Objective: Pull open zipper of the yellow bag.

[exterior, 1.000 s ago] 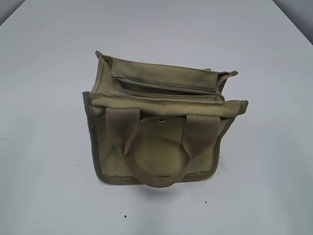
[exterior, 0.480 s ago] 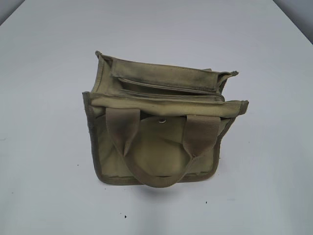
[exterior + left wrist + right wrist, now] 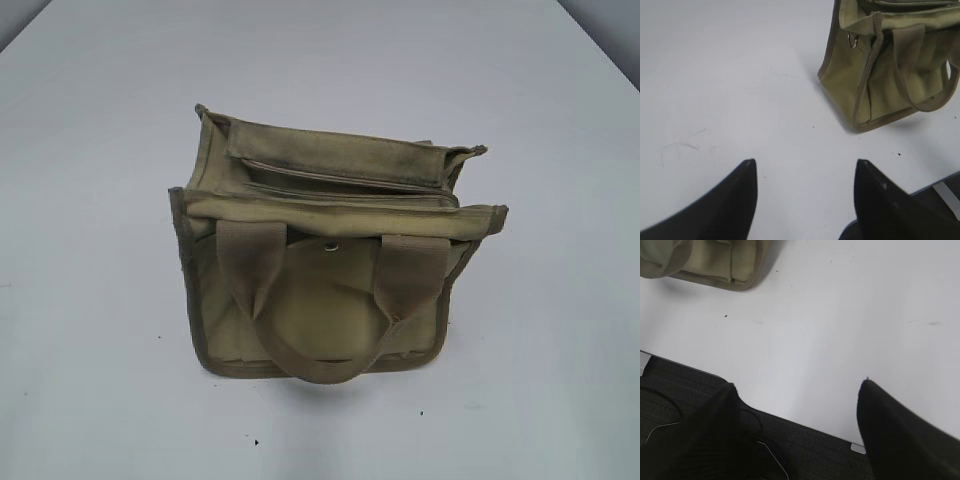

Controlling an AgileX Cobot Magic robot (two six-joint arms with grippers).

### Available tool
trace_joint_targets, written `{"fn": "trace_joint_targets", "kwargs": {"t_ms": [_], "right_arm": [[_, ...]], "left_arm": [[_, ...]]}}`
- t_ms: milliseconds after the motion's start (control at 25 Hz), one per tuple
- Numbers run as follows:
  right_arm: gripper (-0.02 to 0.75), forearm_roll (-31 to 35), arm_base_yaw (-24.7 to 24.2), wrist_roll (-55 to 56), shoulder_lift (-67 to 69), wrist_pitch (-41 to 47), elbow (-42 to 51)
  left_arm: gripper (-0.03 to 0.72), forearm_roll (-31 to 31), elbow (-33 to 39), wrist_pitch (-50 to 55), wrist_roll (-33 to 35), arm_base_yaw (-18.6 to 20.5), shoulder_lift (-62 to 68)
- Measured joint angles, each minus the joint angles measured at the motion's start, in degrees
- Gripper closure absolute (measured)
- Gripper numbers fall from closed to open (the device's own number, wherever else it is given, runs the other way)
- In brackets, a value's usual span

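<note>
Nothing has moved since the earlier frames, as far as we can see: the yellow bag (image 3: pixel 330 250) stands upright on the white surface (image 3: pixel 100 350), its zipper (image 3: pixel 340 180) running along the top; we think it is closed, though the pull tab is too small to find. Near the bag, both black hands hover over the surface with fingers spread wide, empty: the left hand (image 3: pixel 805 172) beside its left end, the right hand (image 3: pixel 797 390) off its lower corner.
</note>
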Motion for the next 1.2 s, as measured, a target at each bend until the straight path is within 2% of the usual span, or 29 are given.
{"fn": "trace_joint_targets", "kwargs": {"t_ms": [520,600,720,880,1000,1200], "right_arm": [[0.172,0.0,-0.1,0.0,-0.2,0.0,0.0],[0.172,0.3,-1.3,0.0,-0.5,-0.1,0.0],[0.172,1.2,-5.2,0.0,-2.2,-0.2,0.0],[0.172,2.9,-10.0,0.0,-7.3,-0.2,0.0],[0.175,4.4,-11.6,0.0,-11.6,-0.3,0.0],[0.176,6.5,-12.0,0.0,-15.3,-0.4,0.0]], "left_arm": [[0.232,0.0,0.0,0.0,0.0,0.0,0.0],[0.233,0.0,0.0,0.0,0.0,0.2,0.0],[0.233,0.0,0.0,0.0,0.0,3.3,0.0],[0.234,0.0,0.0,0.0,0.0,11.2,0.0],[0.234,0.0,0.0,0.0,0.0,16.4,0.0],[0.234,0.0,0.0,0.0,0.0,17.8,0.0]]}}
